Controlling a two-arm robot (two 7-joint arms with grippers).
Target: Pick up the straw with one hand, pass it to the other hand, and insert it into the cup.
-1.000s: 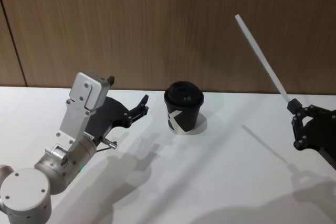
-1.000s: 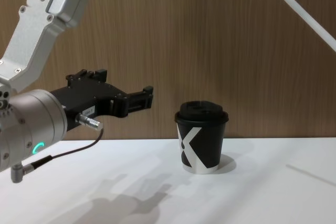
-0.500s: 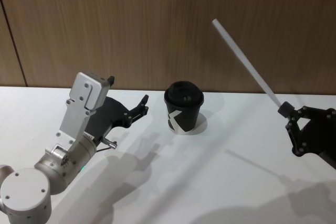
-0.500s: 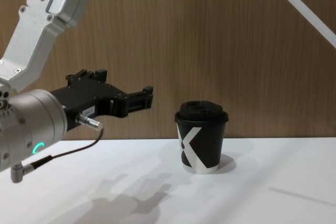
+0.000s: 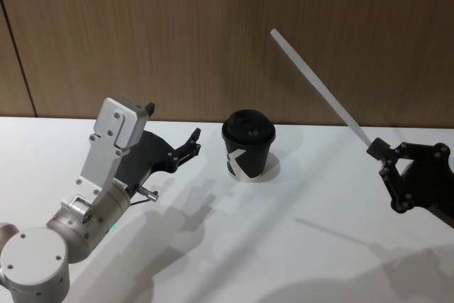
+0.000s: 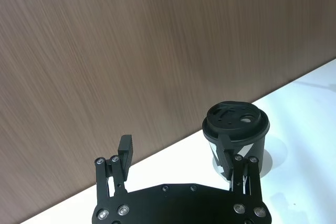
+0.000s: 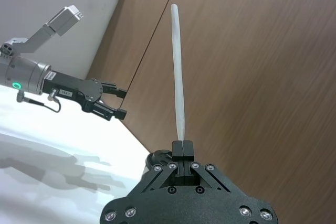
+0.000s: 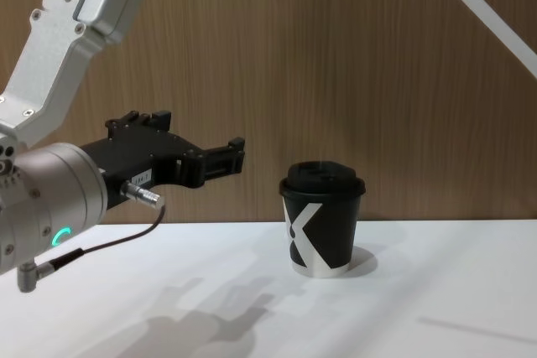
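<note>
The right claw grasps the white straw by its low end, above the worktop at 3 o'clock of the cup. It seems light and slippery, so the released left claw should pinch mid-shaft gently.

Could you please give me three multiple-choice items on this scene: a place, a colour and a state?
1. The cup is: A on the table, right of the left gripper; B held aloft; C on a tray.
2. The straw is: A white; B red; C green.
3. The right gripper is: A open; B shut on the straw; C shut on the cup.
Answers: 1 A, its base rests on the table; 2 A, it shows white; 3 B, it pinches the straw's lower end.
</note>
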